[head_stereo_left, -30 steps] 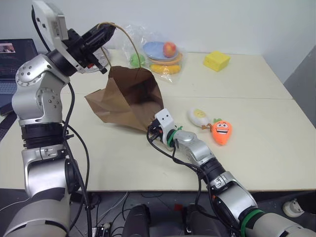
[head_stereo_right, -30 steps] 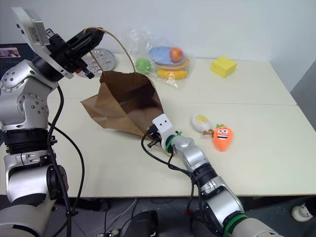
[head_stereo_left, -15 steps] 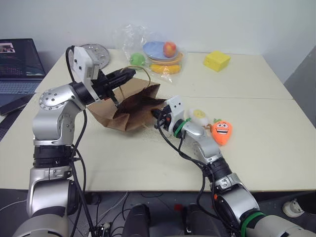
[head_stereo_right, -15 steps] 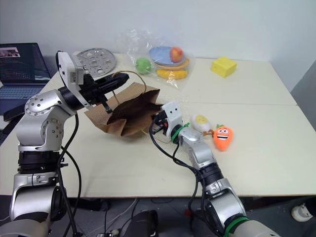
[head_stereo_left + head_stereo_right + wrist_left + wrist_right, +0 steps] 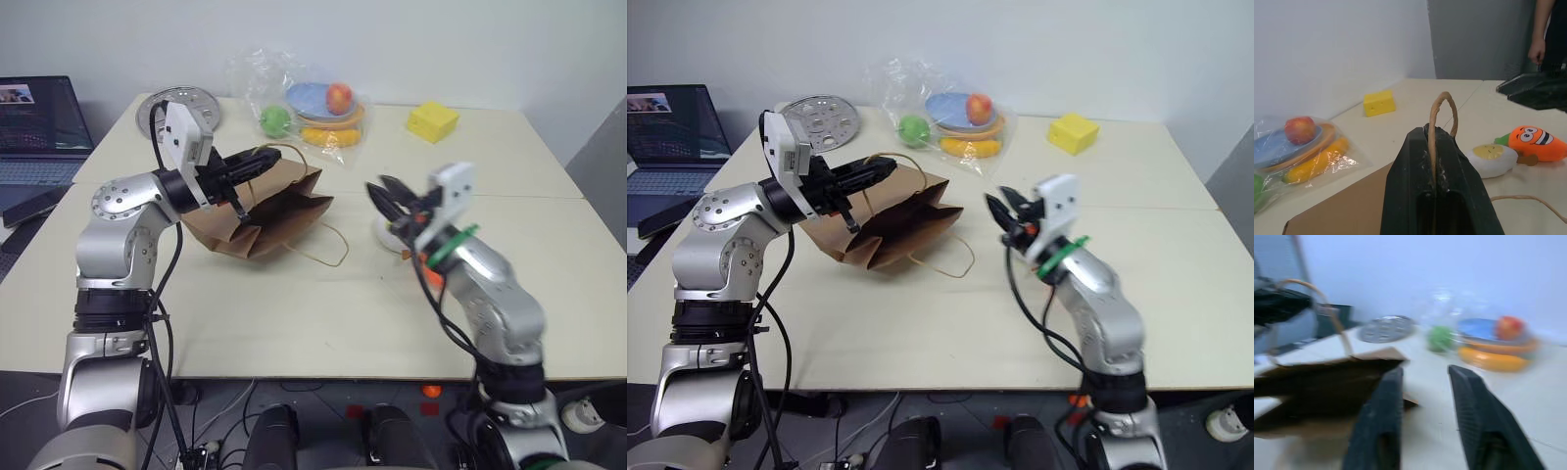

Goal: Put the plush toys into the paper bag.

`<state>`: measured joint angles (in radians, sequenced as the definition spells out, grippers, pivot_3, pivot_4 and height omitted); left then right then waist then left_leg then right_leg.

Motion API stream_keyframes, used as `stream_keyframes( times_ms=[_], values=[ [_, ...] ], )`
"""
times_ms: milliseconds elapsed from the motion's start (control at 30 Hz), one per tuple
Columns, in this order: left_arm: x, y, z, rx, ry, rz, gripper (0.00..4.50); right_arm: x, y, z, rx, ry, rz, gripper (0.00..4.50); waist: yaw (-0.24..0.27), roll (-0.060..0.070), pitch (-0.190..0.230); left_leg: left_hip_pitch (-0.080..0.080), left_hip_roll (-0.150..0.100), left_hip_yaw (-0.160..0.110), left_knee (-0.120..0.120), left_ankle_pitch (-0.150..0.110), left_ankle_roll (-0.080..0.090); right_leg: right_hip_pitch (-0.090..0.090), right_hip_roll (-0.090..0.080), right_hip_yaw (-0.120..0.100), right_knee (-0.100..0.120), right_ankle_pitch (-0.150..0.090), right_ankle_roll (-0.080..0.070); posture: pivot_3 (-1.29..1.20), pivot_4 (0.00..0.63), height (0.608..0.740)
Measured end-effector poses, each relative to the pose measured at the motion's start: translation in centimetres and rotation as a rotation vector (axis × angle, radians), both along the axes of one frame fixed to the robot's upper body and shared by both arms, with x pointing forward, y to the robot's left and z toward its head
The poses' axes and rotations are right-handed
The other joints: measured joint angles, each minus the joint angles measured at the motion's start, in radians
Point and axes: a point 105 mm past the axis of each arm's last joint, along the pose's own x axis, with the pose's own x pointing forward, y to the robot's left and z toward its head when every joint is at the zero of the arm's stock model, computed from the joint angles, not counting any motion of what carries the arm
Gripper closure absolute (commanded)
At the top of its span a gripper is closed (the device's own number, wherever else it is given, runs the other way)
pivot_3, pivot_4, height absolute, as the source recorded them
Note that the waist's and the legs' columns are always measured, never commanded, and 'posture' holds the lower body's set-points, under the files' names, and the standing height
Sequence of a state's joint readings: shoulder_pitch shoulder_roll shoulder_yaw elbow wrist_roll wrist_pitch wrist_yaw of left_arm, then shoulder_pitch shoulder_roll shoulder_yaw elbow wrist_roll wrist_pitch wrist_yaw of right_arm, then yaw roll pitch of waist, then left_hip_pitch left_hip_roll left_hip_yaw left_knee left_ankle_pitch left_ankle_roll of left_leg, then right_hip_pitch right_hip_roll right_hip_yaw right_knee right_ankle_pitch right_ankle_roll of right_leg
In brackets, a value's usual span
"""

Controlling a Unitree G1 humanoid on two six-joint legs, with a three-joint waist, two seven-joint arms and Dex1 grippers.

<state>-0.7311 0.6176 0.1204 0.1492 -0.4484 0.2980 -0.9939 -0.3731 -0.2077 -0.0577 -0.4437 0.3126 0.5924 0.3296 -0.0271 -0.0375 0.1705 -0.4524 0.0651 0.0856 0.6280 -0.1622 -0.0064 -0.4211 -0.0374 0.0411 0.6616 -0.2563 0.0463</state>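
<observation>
The left hand (image 5: pixel 257 161) is closed on one cord handle (image 5: pixel 1440 110) of the bag (image 5: pixel 265 211), the cord pinched between its two fingers and looping up past their tips. The bag lies slumped on the table (image 5: pixel 294 313) just below and beyond this hand, its long axis running from the hand toward the right hand, its mouth on the side of the toys. Its second handle (image 5: pixel 328 250) lies slack on the table on that side. The right hand (image 5: pixel 389 196) hangs in the air, its two fingers parted with nothing between them, pointing toward the bag. There are two plush toys. The egg (image 5: pixel 1491 159) lies on the table just under and behind the right hand, half hidden by it in the head views. The carrot (image 5: pixel 1535 143) lies just beside the egg on the side away from the bag, its long axis level, its green top toward the egg; in the head views the right wrist covers nearly all of it. Whether the two toys touch is hard to tell. Beyond both hands lie one plastic-wrapped bundle of fruit (image 5: pixel 313 108) and one yellow block (image 5: pixel 431 120). A person's hand (image 5: pixel 1537 49) shows past the table's right edge, cut off by the frame.
</observation>
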Motion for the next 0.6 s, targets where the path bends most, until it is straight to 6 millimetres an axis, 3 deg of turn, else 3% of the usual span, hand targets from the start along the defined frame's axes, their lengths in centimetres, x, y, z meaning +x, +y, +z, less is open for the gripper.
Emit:
stream_keyframes(
  times_ms=[200,367,600],
  values=[
    [0.1,-0.1,0.1,0.002,0.003,-0.007,4.5,-3.0,-5.0,-6.2,-0.11,0.243,-0.237,0.03,-0.001,0.0,0.0,0.0,0.0,0.0,-0.001,0.0,0.0,0.0,0.0,0.0,0.001,-0.002,0.003,0.0,0.15,0.74],
    [0.0,-0.6,0.4,0.008,-0.003,-0.032,4.5,-3.4,-6.9,-7.4,-0.138,0.311,-0.363,0.03,-0.006,0.0,0.0,0.002,0.0,-0.001,0.0,0.0,0.0,0.001,0.0,0.001,0.0,-0.001,0.001,0.0,0.15,0.74],
    [0.1,-0.6,0.3,0.012,0.002,-0.03,4.5,-3.7,-6.1,-10.4,-0.151,0.438,-0.374,0.03,-0.004,0.0,0.0,0.001,-0.001,0.0,0.001,0.0,0.0,0.001,0.0,0.001,-0.001,-0.001,0.0,0.0,0.15,0.74]
  ],
)
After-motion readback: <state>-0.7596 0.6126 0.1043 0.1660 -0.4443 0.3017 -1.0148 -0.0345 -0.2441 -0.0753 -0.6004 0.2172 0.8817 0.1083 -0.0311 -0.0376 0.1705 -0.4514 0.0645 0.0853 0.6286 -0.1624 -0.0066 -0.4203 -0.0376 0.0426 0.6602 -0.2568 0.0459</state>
